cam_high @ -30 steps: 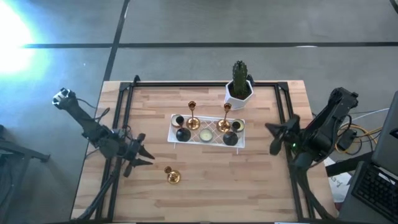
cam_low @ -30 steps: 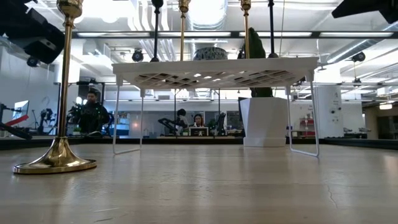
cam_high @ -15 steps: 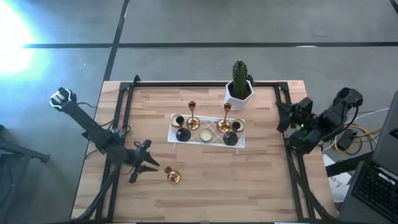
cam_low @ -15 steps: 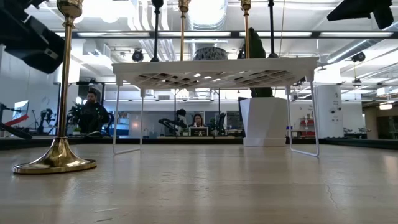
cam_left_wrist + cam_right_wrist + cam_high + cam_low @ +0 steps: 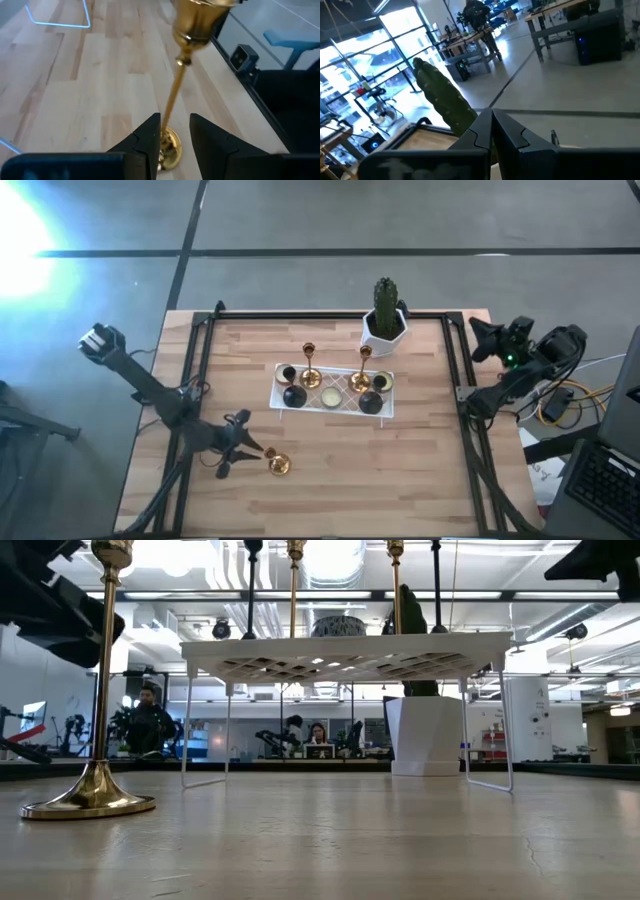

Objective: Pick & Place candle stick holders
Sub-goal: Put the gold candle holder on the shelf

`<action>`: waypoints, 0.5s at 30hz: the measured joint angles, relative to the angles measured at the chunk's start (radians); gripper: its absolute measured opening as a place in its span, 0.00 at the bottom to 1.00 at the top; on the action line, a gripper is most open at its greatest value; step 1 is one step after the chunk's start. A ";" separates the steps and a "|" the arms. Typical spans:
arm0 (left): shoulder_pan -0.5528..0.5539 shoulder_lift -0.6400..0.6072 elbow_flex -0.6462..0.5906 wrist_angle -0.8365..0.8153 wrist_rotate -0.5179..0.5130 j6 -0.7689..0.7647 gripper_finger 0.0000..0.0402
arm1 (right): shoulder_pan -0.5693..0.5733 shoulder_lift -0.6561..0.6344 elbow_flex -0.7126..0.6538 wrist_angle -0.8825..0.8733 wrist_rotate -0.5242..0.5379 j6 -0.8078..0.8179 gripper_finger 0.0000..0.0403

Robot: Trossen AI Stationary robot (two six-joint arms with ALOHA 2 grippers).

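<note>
On the counter (image 5: 330,470), the left pincer (image 5: 174,137) stood partly apart just short of the gold holder's (image 5: 176,95) stem; a bump could tip it.

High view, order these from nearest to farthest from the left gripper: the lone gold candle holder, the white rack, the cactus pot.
From the left gripper:
1. Lone gold candle holder, on the table right beside the gripper.
2. White rack, mid-table, farther back.
3. Cactus pot, at the far edge, behind the rack.
</note>
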 joint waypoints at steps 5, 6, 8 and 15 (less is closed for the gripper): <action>0.043 0.055 0.000 0.065 0.020 0.007 0.27 | 0.000 -0.040 0.000 0.002 0.001 0.000 0.02; 0.052 0.065 0.000 0.078 0.032 0.010 0.27 | 0.000 -0.044 0.000 0.002 0.002 0.000 0.02; 0.070 0.086 0.000 0.108 0.058 0.019 0.27 | 0.000 -0.044 0.000 0.004 0.002 -0.016 0.02; 0.119 0.147 0.000 0.221 0.157 0.038 0.27 | 0.000 -0.039 0.000 0.006 0.002 -0.069 0.02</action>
